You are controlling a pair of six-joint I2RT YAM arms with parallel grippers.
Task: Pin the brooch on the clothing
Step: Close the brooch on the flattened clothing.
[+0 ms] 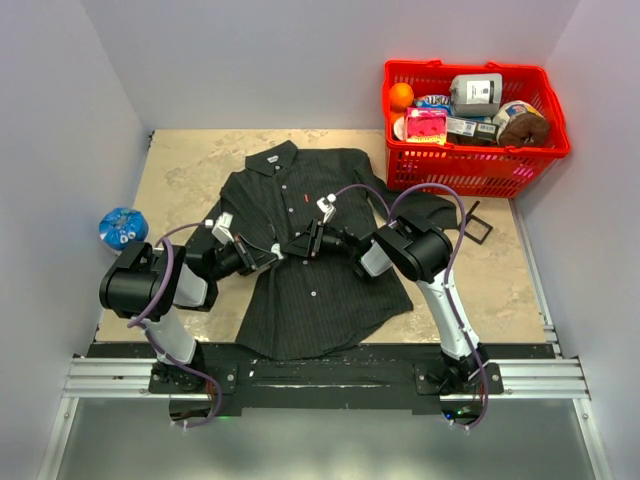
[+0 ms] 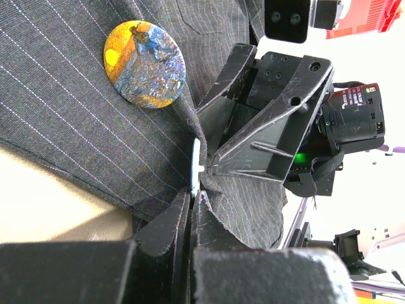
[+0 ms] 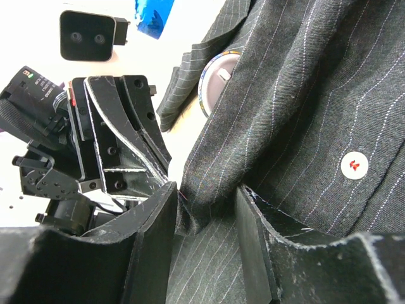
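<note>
A: Where is the brooch point(image 2: 145, 63)?
B: On the shirt point(image 1: 300, 290). It's a round, flat, glossy disc, mottled orange and blue, face out against the cloth just beside the pinched fold.

A: And the shirt itself?
B: Dark charcoal weave with thin pale pinstripes and small pale buttons. It's spread collar-up on the mottled beige table point(image 1: 190, 170) and rucked at mid-front.

A: What about the left gripper point(image 2: 193, 196)?
B: Its black jaws are pressed together on a small, thin, pale piece.

A: The right gripper point(image 3: 205, 209)?
B: It meets the left tip to tip. The jaws stand part-way apart with a thick fold of shirt bunched between them, and the cloth puckers at both pads.

A: Anything further out?
B: A red plastic lattice basket point(image 1: 470, 150) sits at the far right corner, filled with packets and an orange
</note>
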